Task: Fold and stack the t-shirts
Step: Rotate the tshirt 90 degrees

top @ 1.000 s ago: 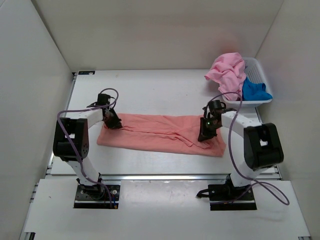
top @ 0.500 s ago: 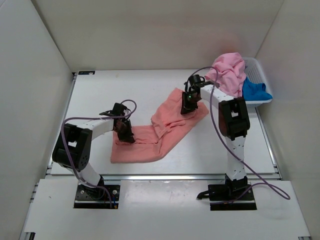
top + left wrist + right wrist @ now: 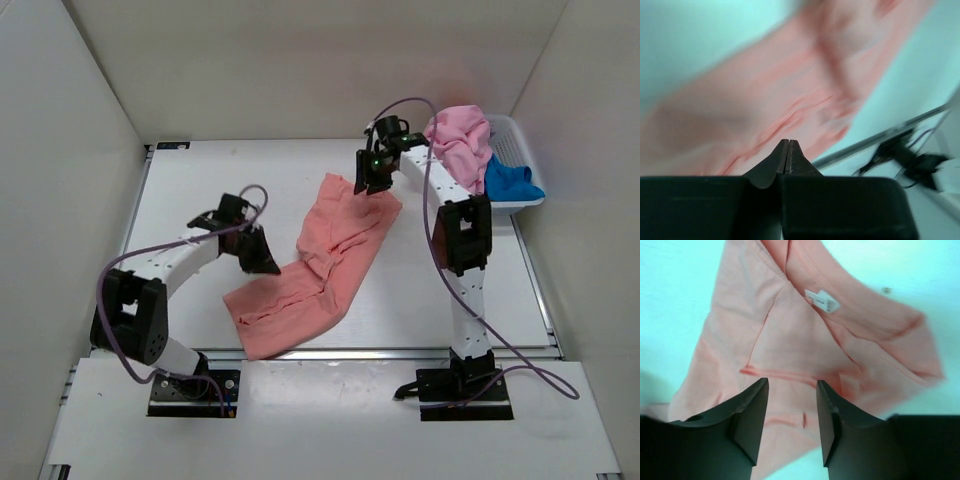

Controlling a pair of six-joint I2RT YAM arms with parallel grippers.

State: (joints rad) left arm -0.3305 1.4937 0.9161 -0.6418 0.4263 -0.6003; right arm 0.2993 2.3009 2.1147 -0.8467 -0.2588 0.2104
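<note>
The salmon-coral t-shirt [image 3: 320, 265] lies rumpled on the table, running diagonally from the far middle to the near edge. My left gripper [image 3: 262, 258] is shut with nothing between its jaws, just off the shirt's left edge. In the left wrist view the shut gripper [image 3: 788, 142] points at the blurred shirt [image 3: 765, 100]. My right gripper [image 3: 372, 180] is open and empty above the shirt's far end. In the right wrist view that gripper [image 3: 792, 382] frames the collar and its white label [image 3: 822, 301]. The lighter pink t-shirt [image 3: 455, 145] drapes over the basket. The bright blue t-shirt [image 3: 510, 182] lies inside it.
The white plastic basket [image 3: 515, 125] stands at the far right corner. White walls enclose the table on the left, right and back. A metal rail [image 3: 330, 352] runs along the table's near edge.
The salmon shirt has swung from lying across the table to a diagonal. My right gripper carried one end far and let go. My left gripper moved right and is off the cloth.
</note>
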